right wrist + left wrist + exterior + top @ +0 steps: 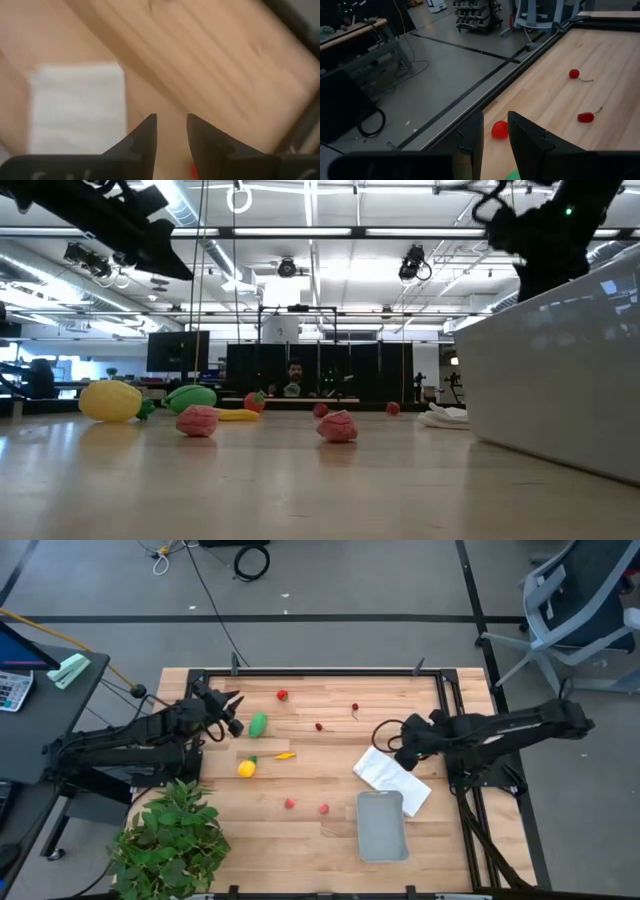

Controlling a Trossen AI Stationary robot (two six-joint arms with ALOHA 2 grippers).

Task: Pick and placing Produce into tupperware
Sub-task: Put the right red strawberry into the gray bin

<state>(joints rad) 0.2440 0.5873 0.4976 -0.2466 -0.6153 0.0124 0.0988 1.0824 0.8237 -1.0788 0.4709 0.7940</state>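
High view: left tool [232, 712], fingers narrowly parted and empty, upper left beside green oval [259, 724]. Right tool [387, 738], likewise empty, above white cloth [392, 778]. Tupperware [381, 826] lower right; leafy plant [170, 838] lower left.

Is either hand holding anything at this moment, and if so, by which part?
Nothing is held. The left hand and the right hand both show a bare gap between their fingers.

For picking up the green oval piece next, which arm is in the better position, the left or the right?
The left, probably. Its tool hovers right beside the green oval, fingers open and empty. The right tool is across the table, above the white cloth, far from that piece though nearer the tupperware.
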